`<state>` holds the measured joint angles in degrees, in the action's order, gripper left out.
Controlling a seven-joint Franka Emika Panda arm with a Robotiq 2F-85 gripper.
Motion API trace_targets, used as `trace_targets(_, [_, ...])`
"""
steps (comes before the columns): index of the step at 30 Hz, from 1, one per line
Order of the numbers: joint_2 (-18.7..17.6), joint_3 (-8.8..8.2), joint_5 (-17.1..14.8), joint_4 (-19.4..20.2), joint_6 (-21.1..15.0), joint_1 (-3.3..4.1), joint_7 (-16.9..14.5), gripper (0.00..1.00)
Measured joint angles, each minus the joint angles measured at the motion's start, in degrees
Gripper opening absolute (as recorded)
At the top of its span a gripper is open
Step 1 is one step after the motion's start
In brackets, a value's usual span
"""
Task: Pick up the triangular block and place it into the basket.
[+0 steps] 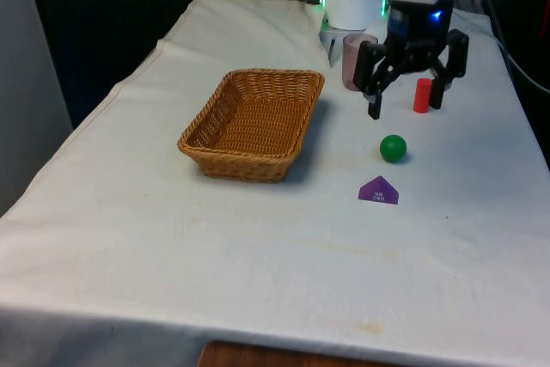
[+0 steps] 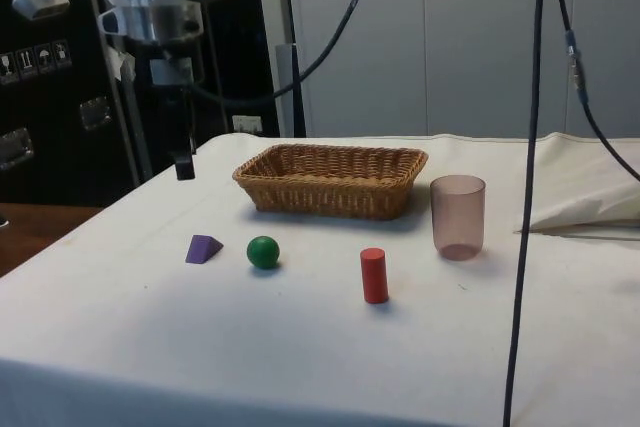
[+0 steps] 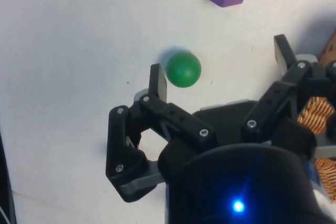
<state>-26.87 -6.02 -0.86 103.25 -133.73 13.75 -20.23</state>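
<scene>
1. White cloth (image 1: 258, 281) covers the whole table, and we've got a few bits and pieces scattered over it.
2. Going from the front view's left: the wicker basket (image 1: 252, 124) sits off to the side of the claw, well apart from it, with nothing inside as far as we can see.
3. Next is a see-through pinkish cup (image 1: 353, 59), standing upright just behind the claw.
4. The claw (image 1: 406, 104) itself hangs above the cloth with its fingers (image 3: 156, 81) spread wide and nothing between them.
5. Our purple triangular block (image 1: 379, 190) lies flat on the cloth, out in front of the claw, clear of it.
6. A green ball (image 1: 393, 148) sits between the claw and the block; in the wrist view it's right by one fingertip.
7. A red cylinder (image 1: 422, 95) stands upright, showing between the claw's fingers in the front view.
</scene>
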Motion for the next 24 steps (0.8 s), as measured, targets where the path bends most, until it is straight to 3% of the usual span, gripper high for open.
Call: trace_targets(24, [-4.81, -1.20, -0.06, -1.66, -3.04, -0.86, -10.54, 1.00])
